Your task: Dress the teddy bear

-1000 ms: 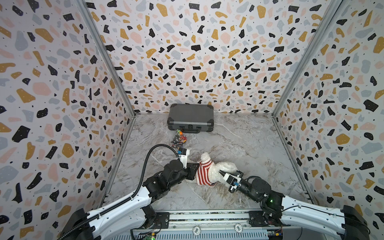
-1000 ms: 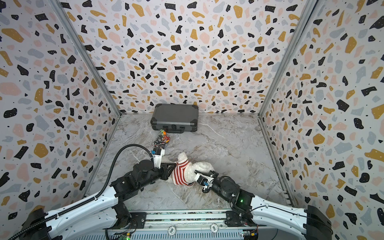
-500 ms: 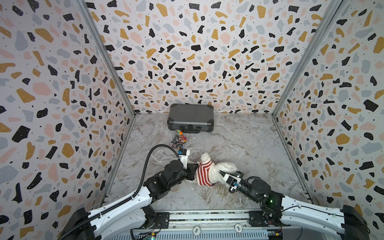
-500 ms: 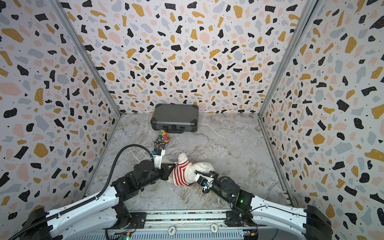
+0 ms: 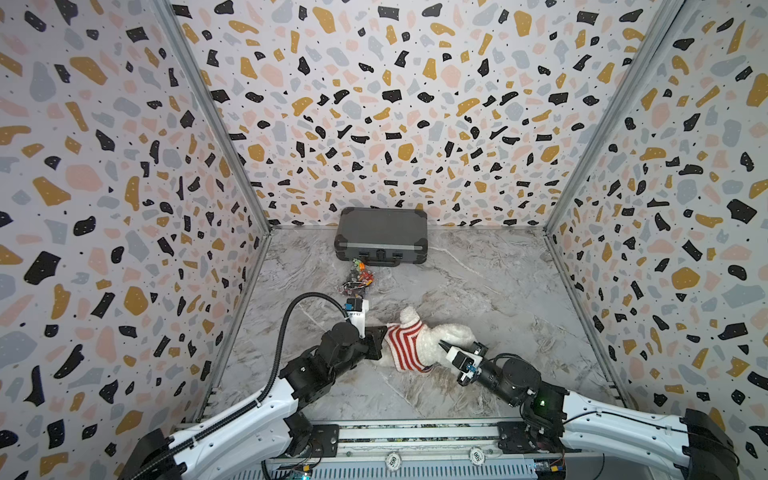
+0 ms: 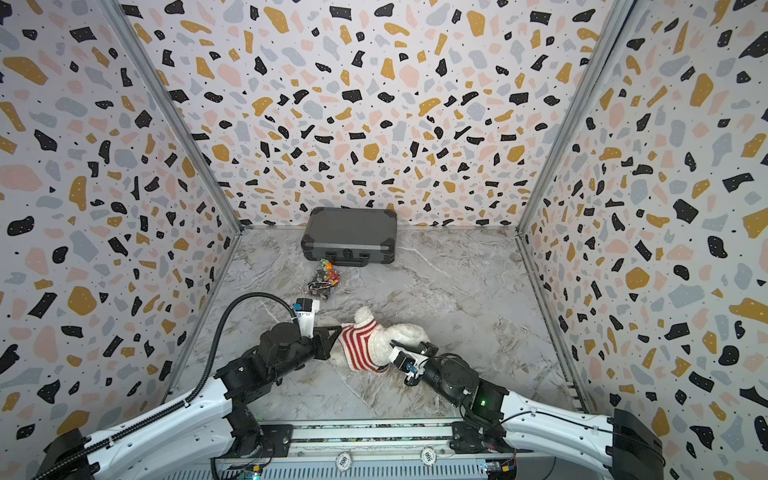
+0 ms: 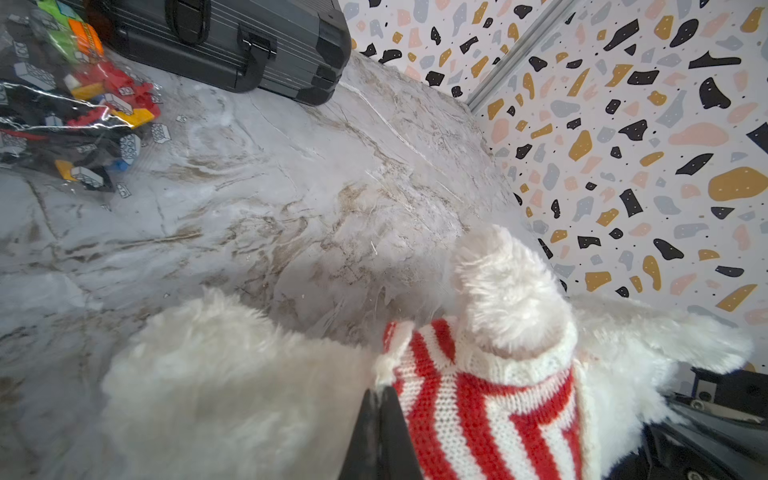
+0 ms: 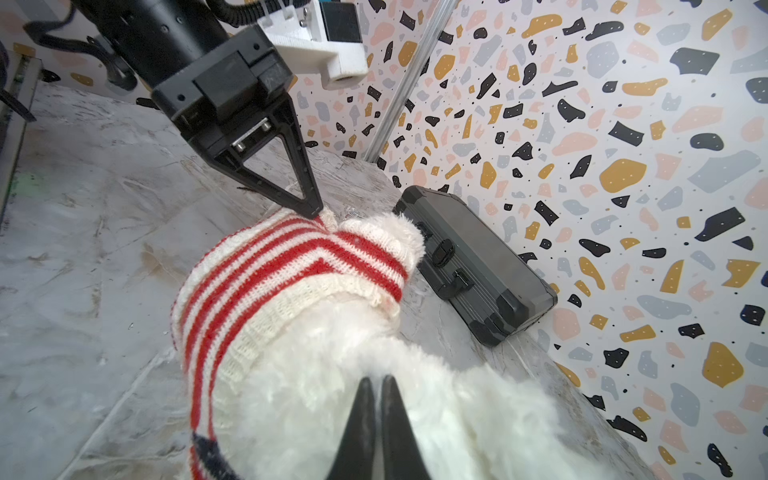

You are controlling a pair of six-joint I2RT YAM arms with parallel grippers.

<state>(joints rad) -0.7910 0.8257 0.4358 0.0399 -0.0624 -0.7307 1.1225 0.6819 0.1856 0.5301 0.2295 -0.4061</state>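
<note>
Teddy bear (image 5: 451, 334) lay on the counter (image 5: 519, 299), well apart from the grey case (image 5: 381, 232), on the robot's side of it. The red-and-white striped sweater (image 5: 405, 347) covered its middle. One fluffy stub poked out through a ribbed opening on the side facing the case; limb or ear, we could not tell. Bare fur showed past both ends of the knit.

Change noted: within the last second the left hand (image 8: 318, 212) went from partly open to fully closed. Its tips now pinched the sweater's edge just beside that stub. We read this as a fresh grip on the garment, ready for a pull. Dressing looked partway, not done.

The right hand (image 8: 376, 382) stayed closed, tips buried in the fur just past the ribbed hem. It looked like a pinch on the bear itself, bracing it.

So the bear lay crosswise in front of the case, held between the two hands, each touching it. A clear bag of coloured bricks (image 5: 357, 278) sat between the case and the left hand, untouched.
</note>
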